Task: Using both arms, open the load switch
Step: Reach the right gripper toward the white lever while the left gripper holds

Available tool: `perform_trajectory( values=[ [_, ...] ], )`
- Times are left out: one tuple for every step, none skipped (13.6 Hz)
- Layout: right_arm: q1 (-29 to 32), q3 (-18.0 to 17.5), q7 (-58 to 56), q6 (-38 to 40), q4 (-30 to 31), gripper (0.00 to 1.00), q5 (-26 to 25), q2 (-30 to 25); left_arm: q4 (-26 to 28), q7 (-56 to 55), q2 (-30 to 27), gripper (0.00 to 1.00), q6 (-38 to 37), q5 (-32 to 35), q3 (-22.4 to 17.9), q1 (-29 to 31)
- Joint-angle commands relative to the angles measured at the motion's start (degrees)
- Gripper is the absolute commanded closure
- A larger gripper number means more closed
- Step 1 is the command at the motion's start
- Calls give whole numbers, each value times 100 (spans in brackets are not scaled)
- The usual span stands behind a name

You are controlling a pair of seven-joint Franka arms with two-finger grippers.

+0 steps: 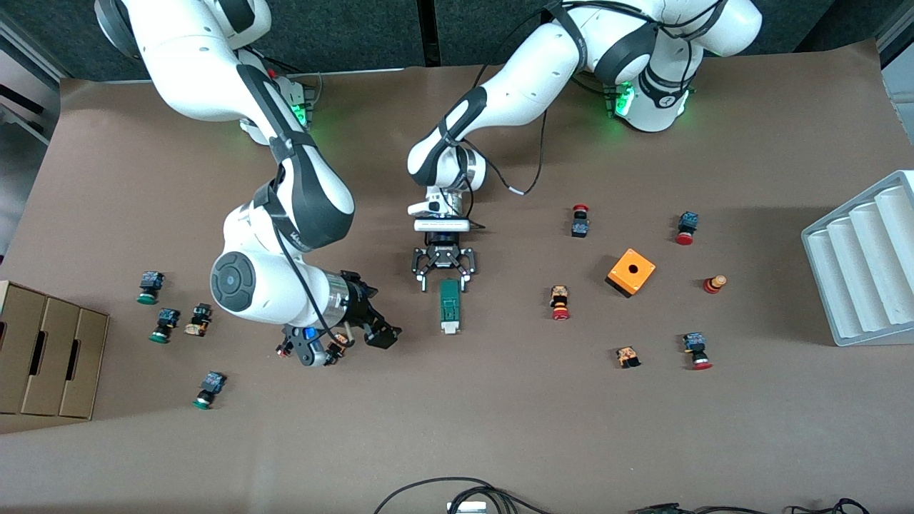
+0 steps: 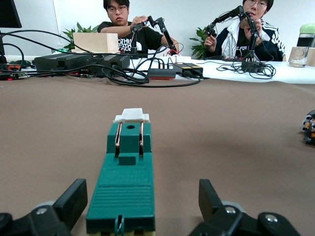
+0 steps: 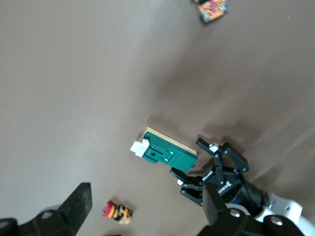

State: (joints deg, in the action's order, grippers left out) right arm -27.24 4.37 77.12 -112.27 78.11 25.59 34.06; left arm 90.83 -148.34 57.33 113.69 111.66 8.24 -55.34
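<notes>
The left gripper (image 2: 140, 209) hangs open, fingers either side of the load switch (image 2: 125, 184)

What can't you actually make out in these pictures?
- Front view: whether the left gripper, open, touches the load switch; too small.
- Front view: the right gripper, open over the table, hides what lies under it.
- Left wrist view: the load switch's nearest end, cut off by the picture's edge.
- Cardboard box: cut by the edge.

We can read only one text, the white words "THE NORTH" on the black shirt (image 2: 142, 42) of a seated person in the left wrist view; small white lettering on the left tool (image 3: 224, 189) is too blurred to read.
</notes>
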Motion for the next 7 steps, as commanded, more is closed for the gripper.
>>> perform_trajectory(
  values=[
    [-54,47,889,-6,-340,0,87,215,-145,-90,94,0,-84,110,-15,-21],
    [-62,38,1162,3,-471,0,96,328,-128,-98,85,1,-92,110,-15,-21],
    [-245,90,1487,12,-681,0,96,547,-119,-98,85,1,-93,110,-15,-21],
    [-465,299,2012,38,-997,0,104,897,-119,-98,85,1,-93,101,-15,-21],
    [-684,519,2452,47,-1296,0,122,1136,-110,-98,85,1,-93,93,-15,-21],
    [-834,617,2535,38,-1368,0,139,1269,-101,-98,85,1,-145,84,-6,-21],
    [-940,661,2571,38,-1378,0,148,1331,-101,-98,94,1,-215,58,2,-21]
  ],
)
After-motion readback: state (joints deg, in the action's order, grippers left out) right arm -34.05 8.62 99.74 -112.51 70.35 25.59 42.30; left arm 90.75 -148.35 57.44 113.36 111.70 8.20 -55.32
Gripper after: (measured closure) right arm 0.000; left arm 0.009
